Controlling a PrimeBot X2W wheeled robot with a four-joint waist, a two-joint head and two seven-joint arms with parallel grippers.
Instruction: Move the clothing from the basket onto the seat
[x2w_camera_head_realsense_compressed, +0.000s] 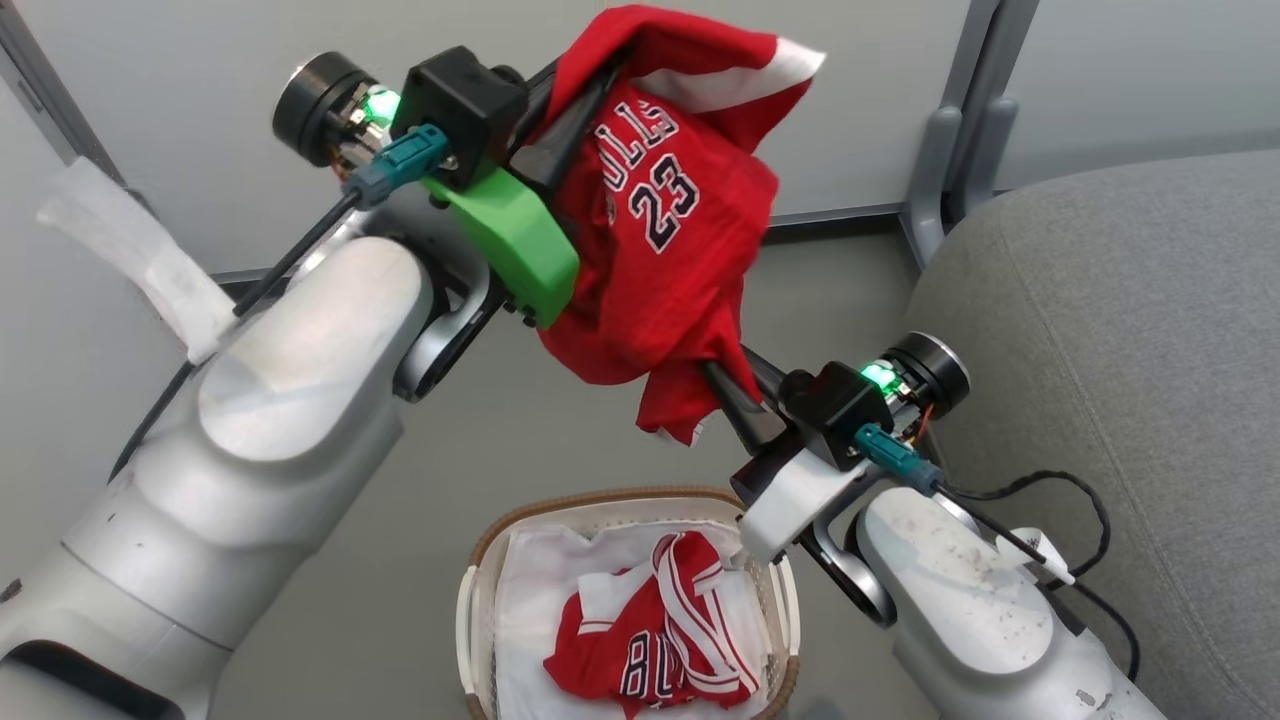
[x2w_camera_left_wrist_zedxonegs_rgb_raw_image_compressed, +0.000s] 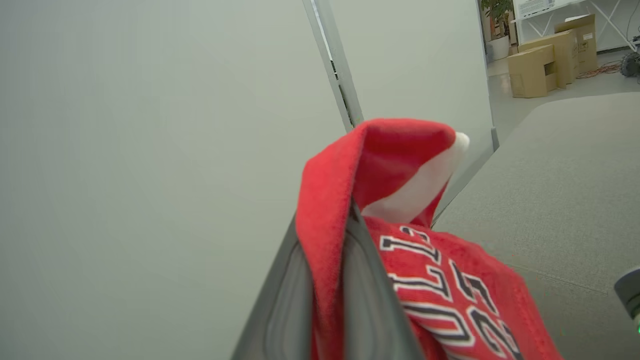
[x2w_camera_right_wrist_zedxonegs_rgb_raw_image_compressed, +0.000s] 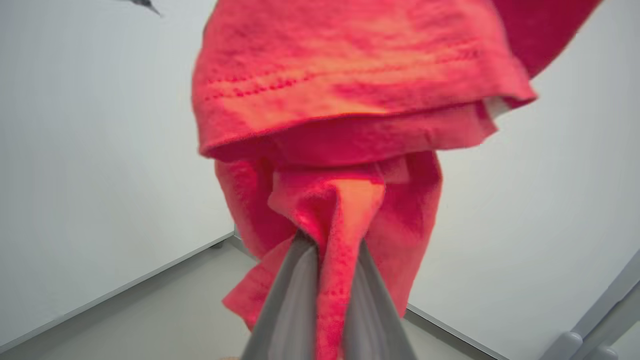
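Holding the lettered jersey (x2w_camera_head_realsense_compressed: 650, 230) aloft, pinched in left jaws at its top and right jaws at its hem, likely to clear the basket (x2w_camera_head_realsense_compressed: 497, 537). Hanging beside the seat (x2w_camera_head_realsense_compressed: 1120, 330), not yet over it, with a second garment (x2w_camera_head_realsense_compressed: 640, 650) lying in the basket.
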